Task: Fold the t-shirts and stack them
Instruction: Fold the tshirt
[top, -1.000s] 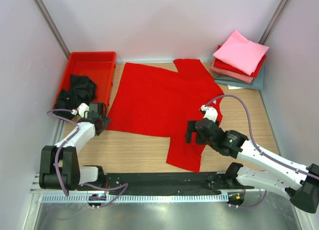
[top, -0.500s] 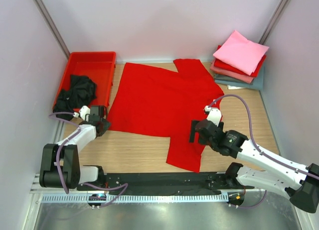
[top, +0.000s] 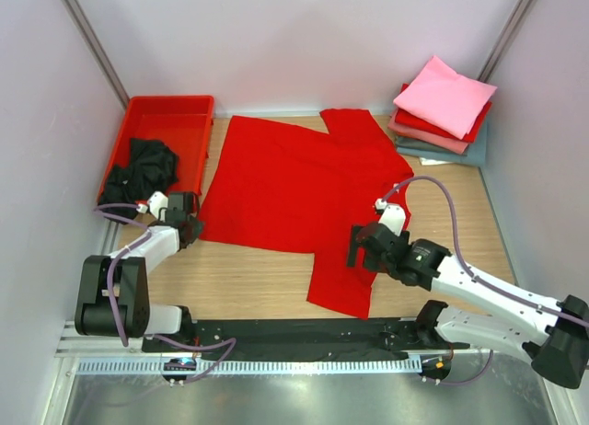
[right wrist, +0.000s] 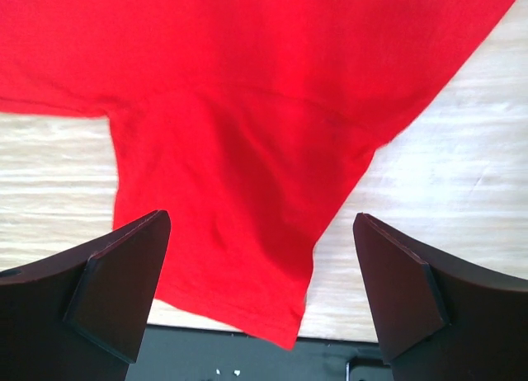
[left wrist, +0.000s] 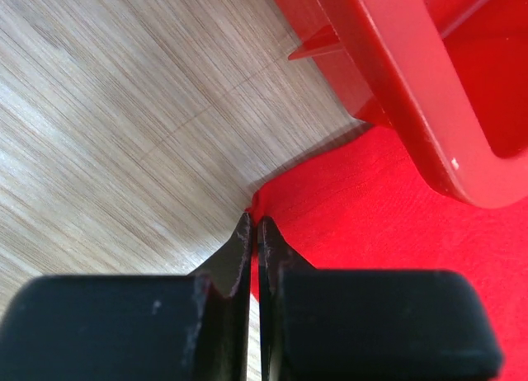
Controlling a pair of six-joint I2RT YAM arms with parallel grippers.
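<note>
A bright red t-shirt [top: 294, 186] lies spread flat on the wooden table, one sleeve reaching toward the near edge. My left gripper [top: 188, 226] is at the shirt's near-left corner. In the left wrist view the gripper [left wrist: 256, 223] is shut, with the red corner [left wrist: 346, 232] pinched between the jaws. My right gripper [top: 361, 250] hovers open over the near sleeve [right wrist: 239, 191], and the right wrist view shows this gripper [right wrist: 260, 220] empty with the jaws wide apart. A black t-shirt [top: 143, 167] lies crumpled in the tray. Folded shirts [top: 444, 98] are stacked at the back right, pink on top.
The rigid red plastic tray [top: 175, 112] stands at the back left; its corner [left wrist: 412, 92] is close to my left gripper. Grey walls enclose the table on three sides. A black rail [top: 304, 333] runs along the near edge under the sleeve's tip.
The left gripper has shifted slightly at the shirt's corner. The right gripper has drifted a little over the near sleeve. The shirt has not visibly moved.
</note>
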